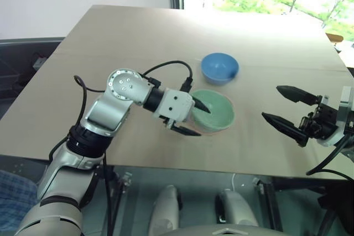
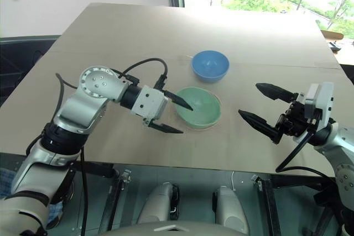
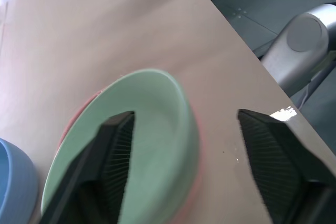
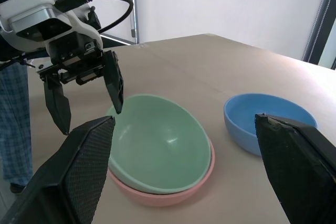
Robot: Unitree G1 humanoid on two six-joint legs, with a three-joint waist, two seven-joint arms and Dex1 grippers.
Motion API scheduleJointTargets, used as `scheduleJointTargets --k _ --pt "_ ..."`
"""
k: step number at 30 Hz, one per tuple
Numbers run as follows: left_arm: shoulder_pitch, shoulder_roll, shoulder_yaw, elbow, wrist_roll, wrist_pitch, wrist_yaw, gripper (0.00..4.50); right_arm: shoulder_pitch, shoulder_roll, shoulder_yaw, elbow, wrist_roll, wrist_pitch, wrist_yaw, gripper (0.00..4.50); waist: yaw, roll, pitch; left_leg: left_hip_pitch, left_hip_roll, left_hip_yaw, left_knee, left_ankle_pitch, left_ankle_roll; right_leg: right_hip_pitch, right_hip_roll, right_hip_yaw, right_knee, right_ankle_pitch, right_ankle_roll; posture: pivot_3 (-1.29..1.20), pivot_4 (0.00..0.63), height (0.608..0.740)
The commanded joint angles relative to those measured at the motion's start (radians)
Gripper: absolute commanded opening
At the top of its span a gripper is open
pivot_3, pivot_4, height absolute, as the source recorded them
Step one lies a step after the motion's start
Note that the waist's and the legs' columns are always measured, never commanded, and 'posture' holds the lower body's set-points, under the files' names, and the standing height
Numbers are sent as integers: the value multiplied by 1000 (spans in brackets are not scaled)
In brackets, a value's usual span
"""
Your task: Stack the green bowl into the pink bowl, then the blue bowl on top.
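We see the green bowl (image 1: pixel 213 111) sitting nested inside the pink bowl (image 4: pixel 173 195) near the middle of the bench (image 1: pixel 138 42), a little toward the near edge. The green bowl looks slightly tilted in the pink one, its rim riding higher on one side, with the pink rim showing as a thin band beneath it.

The blue bowl (image 1: pixel 219 67) stands upright on the bench just beyond the stacked pair, slightly to the right of it, apart from both and with nothing inside.

Our left hand (image 1: pixel 191 117) is at the left edge of the stacked bowls, its two black fingers spread wide. One finger (image 1: pixel 200 104) reaches over the green bowl's near-left rim and the other (image 1: pixel 185 131) lies outside the bowls, over the bench. From the left wrist view we think neither finger is pressing on the rim, though the gap there is hard to judge; the hand grips nothing.

Our right hand (image 1: pixel 287 109) hovers over the right side of the bench, well apart from all three bowls, its fingers wide apart and pointing left toward the stack, holding nothing.
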Motion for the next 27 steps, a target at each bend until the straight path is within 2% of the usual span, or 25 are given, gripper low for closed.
scheduleJointTargets --k 1,5,9,13,18,23,27 --pt "-1 -37 85 4 -80 60 76 4466 5 -13 -9 -14 -4 -23 3 4500 1 0 0 0 0 0 0 0 0 0 0 0 0 0 0 0 150 740" --pt "27 -68 190 43 -161 132 165 4466 -6 -23 -16 8 -24 -7 -25 4500 -1 0 0 0 0 0 0 0 0 0 0 0 0 0 0 0 150 740" --pt "80 -89 307 39 -262 238 269 4466 -42 -93 15 35 -39 71 -46 4500 -7 0 0 0 0 0 0 0 0 0 0 0 0 0 0 0 150 740" --pt "174 -106 419 -49 -385 363 381 4466 -112 -165 124 104 -206 32 -54 4500 -9 0 0 0 0 0 0 0 0 0 0 0 0 0 0 0 150 740" --pt "277 -103 547 -152 -523 492 517 4466 -266 -169 265 248 -416 -108 -66 4500 -17 0 0 0 0 0 0 0 0 0 0 0 0 0 0 0 150 740" --pt "377 -108 635 -253 -586 528 636 4466 -440 -179 388 423 -584 -271 -18 4500 -24 0 0 0 0 0 0 0 0 0 0 0 0 0 0 0 150 740" --pt "443 -98 653 -311 -578 517 696 4466 -568 -176 475 584 -701 -437 34 4500 -22 0 0 0 0 0 0 0 0 0 -1 0 0 0 0 0 150 740"
